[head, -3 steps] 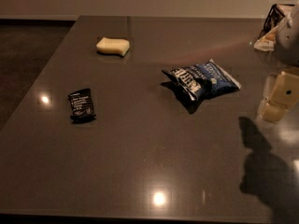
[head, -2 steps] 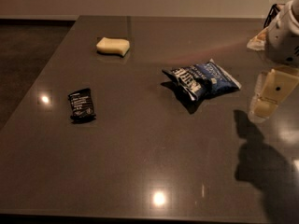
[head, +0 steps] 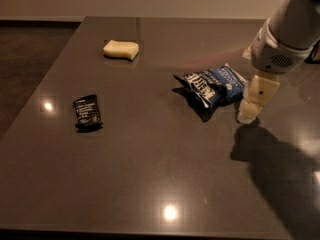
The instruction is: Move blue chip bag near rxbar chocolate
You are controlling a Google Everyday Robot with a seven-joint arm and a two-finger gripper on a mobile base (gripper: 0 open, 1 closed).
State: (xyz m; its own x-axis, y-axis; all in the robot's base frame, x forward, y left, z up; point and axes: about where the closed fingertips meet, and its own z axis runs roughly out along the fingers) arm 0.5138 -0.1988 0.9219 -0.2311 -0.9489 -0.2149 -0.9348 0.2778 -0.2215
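The blue chip bag (head: 212, 86), crumpled dark-blue foil with white lettering, lies right of the table's centre. The rxbar chocolate (head: 87, 112), a small flat black bar with white print, lies far to its left near the left edge. My gripper (head: 248, 115) hangs from the white arm at the right, just right of the bag's lighter end and a little nearer the camera, low over the table. It holds nothing that I can see.
A pale yellow sponge (head: 121, 49) lies at the back left of the dark grey table (head: 150, 174). The arm's shadow falls on the table at the front right. Bright light spots reflect near the front and left.
The arm has moved left and further into view, bringing the gripper close to the right side of the chip bag. The bag, bar and sponge have not moved.
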